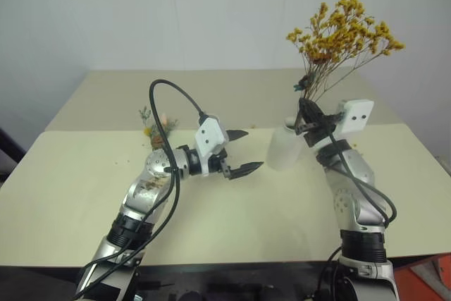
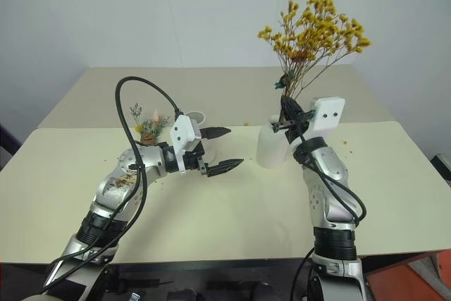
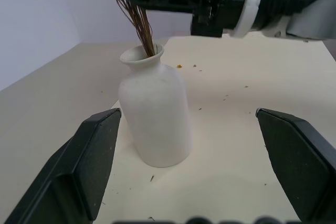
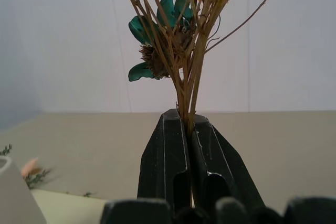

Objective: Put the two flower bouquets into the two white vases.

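The right claw (image 1: 305, 119) is clamped on the stems of the yellow bouquet (image 1: 343, 31), whose lower ends already stand in the mouth of the rounder vase (image 3: 156, 113) near the middle of the counter (image 1: 84, 195). I judge this bouquet almost placed, not yet released. The second bouquet (image 2: 149, 126) lies at ten o'clock beside the other vase (image 2: 195, 115), untouched. The left claw (image 1: 239, 151) is wide and empty. The left wrist view shows the stems inside the neck; the right wrist view shows the tight grip.
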Controlling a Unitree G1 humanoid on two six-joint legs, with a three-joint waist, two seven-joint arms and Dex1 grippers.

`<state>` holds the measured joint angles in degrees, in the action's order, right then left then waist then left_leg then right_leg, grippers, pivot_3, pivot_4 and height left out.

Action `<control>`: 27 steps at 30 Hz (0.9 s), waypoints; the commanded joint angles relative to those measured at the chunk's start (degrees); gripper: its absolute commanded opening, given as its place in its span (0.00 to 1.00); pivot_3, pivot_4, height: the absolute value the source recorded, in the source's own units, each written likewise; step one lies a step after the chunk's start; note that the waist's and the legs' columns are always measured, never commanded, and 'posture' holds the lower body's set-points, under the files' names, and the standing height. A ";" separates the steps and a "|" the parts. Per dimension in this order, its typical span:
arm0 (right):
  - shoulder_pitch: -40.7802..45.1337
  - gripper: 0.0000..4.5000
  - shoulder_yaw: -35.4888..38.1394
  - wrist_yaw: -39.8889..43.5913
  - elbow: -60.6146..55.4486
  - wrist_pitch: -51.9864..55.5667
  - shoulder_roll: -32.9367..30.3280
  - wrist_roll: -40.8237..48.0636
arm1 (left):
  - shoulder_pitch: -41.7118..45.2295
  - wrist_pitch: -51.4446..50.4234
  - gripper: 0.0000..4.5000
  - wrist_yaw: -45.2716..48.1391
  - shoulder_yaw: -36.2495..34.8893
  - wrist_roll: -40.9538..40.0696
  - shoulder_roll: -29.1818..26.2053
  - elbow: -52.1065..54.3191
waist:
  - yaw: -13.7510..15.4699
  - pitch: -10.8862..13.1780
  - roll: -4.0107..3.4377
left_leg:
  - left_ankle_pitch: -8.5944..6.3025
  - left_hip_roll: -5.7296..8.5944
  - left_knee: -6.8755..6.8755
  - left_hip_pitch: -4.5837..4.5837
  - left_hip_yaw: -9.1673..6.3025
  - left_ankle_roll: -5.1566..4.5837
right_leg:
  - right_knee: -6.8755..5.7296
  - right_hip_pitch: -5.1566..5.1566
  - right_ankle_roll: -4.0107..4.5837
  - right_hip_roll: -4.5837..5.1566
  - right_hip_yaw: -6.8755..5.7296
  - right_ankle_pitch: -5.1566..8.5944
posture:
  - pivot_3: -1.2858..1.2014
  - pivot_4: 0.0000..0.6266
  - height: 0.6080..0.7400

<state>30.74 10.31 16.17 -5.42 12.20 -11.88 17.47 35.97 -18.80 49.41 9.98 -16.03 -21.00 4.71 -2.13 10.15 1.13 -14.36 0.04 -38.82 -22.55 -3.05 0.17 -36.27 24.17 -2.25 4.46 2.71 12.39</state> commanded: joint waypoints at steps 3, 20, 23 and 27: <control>-0.05 0.01 -1.55 -0.07 -1.48 -3.93 -0.23 -2.13 | 0.22 1.45 1.00 -0.22 -0.26 0.11 0.20 1.69 | -0.09 0.00 0.00 | 0.00 0.00 0.00 0.00 0.00 0.00 | 0.00 0.01 0.00 -0.01 0.00 0.00 | 0.52 0.24 1.00; -3.55 0.99 -3.60 0.20 -4.30 -3.57 -1.82 -4.82 | 0.74 2.85 1.00 -0.33 0.28 1.06 0.52 0.28 | -0.09 0.00 0.00 | 0.00 0.00 0.00 0.00 -0.01 0.00 | -0.02 0.00 0.00 0.00 0.00 0.00 | 0.52 0.24 1.00; -5.08 0.99 -3.48 -1.04 -6.28 -0.49 -2.72 -5.28 | 0.87 3.04 1.00 -0.01 0.40 1.16 0.65 -0.02 | -0.05 0.00 0.00 | 0.00 0.01 0.00 0.00 -0.01 0.00 | 0.01 -0.01 0.00 0.00 0.00 0.00 | 0.52 0.24 1.00; -5.40 0.99 -2.21 -3.70 -8.55 5.00 -3.86 -5.57 | 0.91 3.13 1.00 0.37 0.37 1.21 0.82 -0.30 | -0.09 0.00 0.00 | 0.00 0.00 -0.01 0.01 -0.01 0.00 | -0.02 -0.01 0.00 0.00 0.00 0.00 | 0.52 0.24 1.00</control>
<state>24.44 6.48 14.26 -10.50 15.00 -15.15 12.01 35.90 -17.20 49.56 10.30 -14.75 -20.46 3.70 -2.22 10.15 1.13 -14.36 0.05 -38.83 -22.54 -3.06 0.17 -36.30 24.16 -2.25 4.46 2.71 12.39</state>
